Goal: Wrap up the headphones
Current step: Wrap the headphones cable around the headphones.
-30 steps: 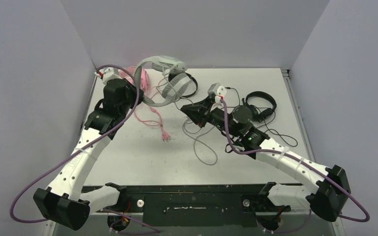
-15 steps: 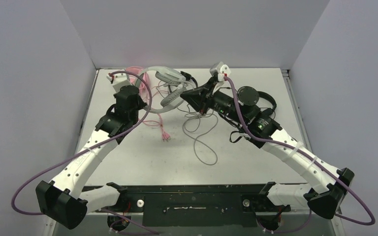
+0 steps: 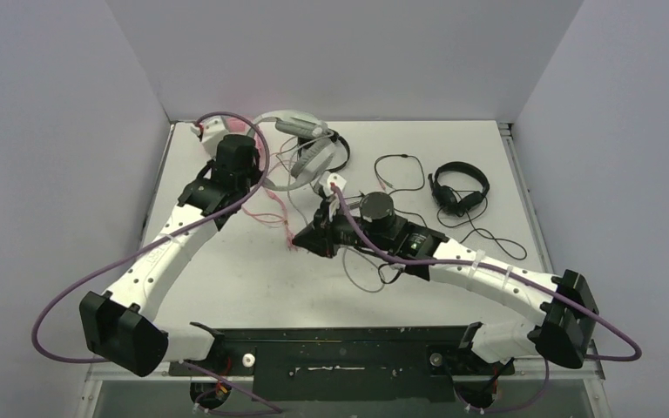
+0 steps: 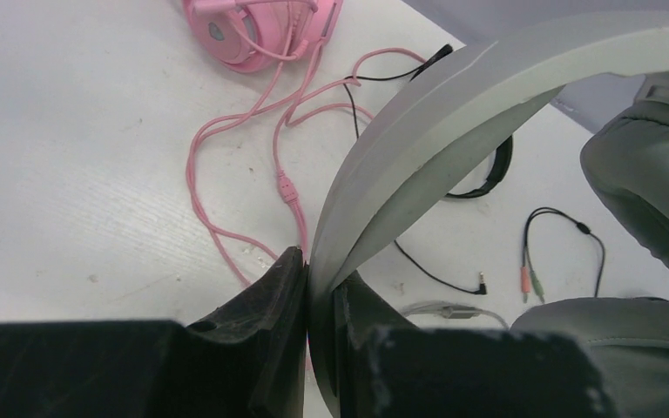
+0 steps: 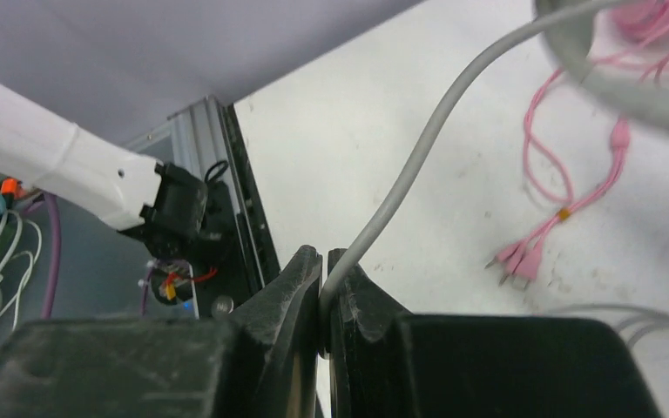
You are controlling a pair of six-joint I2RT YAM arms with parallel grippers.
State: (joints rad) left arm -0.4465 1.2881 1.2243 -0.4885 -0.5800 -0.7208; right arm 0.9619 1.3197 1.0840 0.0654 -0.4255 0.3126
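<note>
The bulky white-grey headphones [image 3: 300,139] hang above the table's back left, and my left gripper [image 3: 248,174] is shut on their headband [image 4: 418,131]. One grey ear cushion [image 4: 653,192] fills the right of the left wrist view. Their grey cable [image 5: 418,148] runs down to my right gripper [image 3: 309,239], which is shut on it well above the table, left of centre. The pink headphones [image 4: 244,26] lie behind, with their pink cable [image 4: 218,174] trailing forward. One black pair [image 3: 462,185] lies at the back right; another [image 3: 341,155] is partly hidden behind the white-grey pair.
Pink plugs [image 5: 523,257] lie on the table just left of my right gripper. Loose grey cable loops [image 3: 364,270] lie under the right arm. Thin black cords [image 3: 401,170] spread across the back centre. Walls close the table on three sides, and the front rail [image 5: 244,200] is near.
My right gripper has swung from high at the back centre down and forward to the left, drawing the grey cable with it. The left gripper has lowered the headset slightly.
</note>
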